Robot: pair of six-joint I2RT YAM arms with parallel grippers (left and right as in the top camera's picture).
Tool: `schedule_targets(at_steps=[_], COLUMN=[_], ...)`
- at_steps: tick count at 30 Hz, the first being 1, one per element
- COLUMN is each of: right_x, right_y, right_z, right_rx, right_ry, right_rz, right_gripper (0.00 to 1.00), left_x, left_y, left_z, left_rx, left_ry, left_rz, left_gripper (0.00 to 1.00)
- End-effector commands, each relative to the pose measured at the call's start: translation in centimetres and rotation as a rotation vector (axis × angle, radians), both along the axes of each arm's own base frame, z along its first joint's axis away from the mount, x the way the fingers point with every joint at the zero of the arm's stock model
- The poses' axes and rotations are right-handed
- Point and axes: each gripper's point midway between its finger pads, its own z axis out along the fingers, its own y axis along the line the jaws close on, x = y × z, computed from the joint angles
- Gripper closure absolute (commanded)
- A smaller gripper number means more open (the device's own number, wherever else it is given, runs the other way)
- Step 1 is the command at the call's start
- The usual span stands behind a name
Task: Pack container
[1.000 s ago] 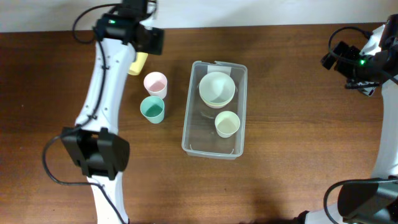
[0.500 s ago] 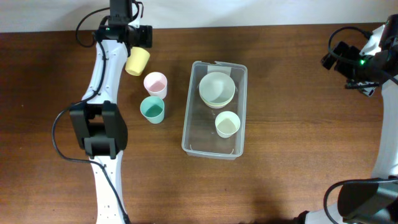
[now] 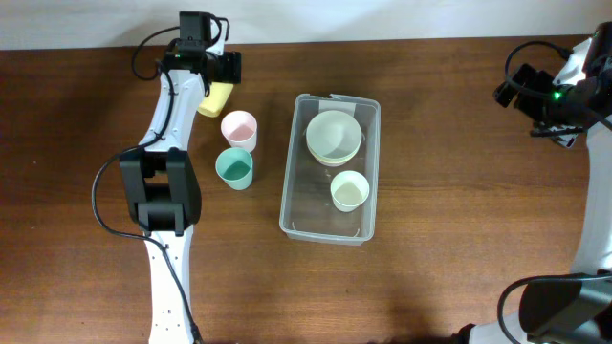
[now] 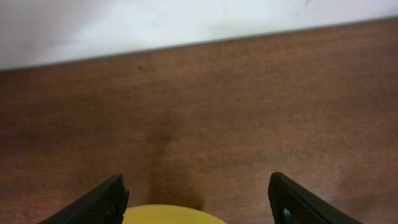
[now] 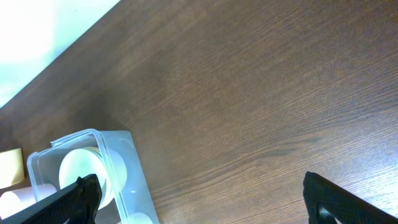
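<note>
A dark brown wooden table (image 3: 459, 239) with fine, straight grain fills nearly every view, lit softly and evenly, with only a faint darker streak on the wood just ahead of the gap between the left fingers (image 4: 106, 202). Well beyond those fingertips the tabletop ends in a straight far edge, and a plain white wall (image 4: 186, 25) rises directly behind it. Far ahead and to the left of the right fingers (image 5: 81, 199), the same pale surface shows past the table's edge.
</note>
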Motion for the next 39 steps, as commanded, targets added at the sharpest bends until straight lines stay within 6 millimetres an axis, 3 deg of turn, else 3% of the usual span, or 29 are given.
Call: schedule_targets(at_steps=[1, 3, 7, 12, 20, 29, 34, 39], right_x=[0.1, 0.1, 0.1, 0.1, 0.1, 0.1, 0.1, 0.1], right_y=[-0.2, -0.2, -0.2, -0.2, -0.2, -0.2, -0.2, -0.2], right_z=[0.0, 0.0, 0.0, 0.0, 0.0, 0.0, 0.0, 0.0], right_rx=[-0.009, -0.008, -0.008, -0.008, -0.008, -0.008, -0.008, -0.009], right_ry=[-0.002, -0.002, -0.002, -0.002, -0.002, -0.002, -0.002, -0.002], right_rz=[0.000, 0.000, 0.000, 0.000, 0.000, 0.001, 0.001, 0.000], right_gripper=[0.01, 0.01, 0.01, 0.01, 0.01, 0.01, 0.01, 0.01], left_x=[-0.5, -1.3, -2.5, -4.0, -6.1, -6.9, -9.1, -11.9], left_y=[-0.8, -0.9, -0.6, -0.1, 1.7, 4.4, 4.4, 4.6], left_z=[-0.4, -1.0, -1.8, -2.5, -2.3, 2.4, 3.4, 2.8], left_rx=[-0.041, -0.047, -0.043, -0.044, -0.046, 0.056, 0.031, 0.042], left_ry=[0.027, 0.065, 0.128, 0.199, 0.288, 0.247, 0.315, 0.428], left_rz=[-0.055, -0.060, -0.053, -0.037, 0.042, 0.127, 0.175, 0.178], left_gripper=[0.26, 0.28, 0.45, 0.58, 0.58, 0.53, 0.53, 0.53])
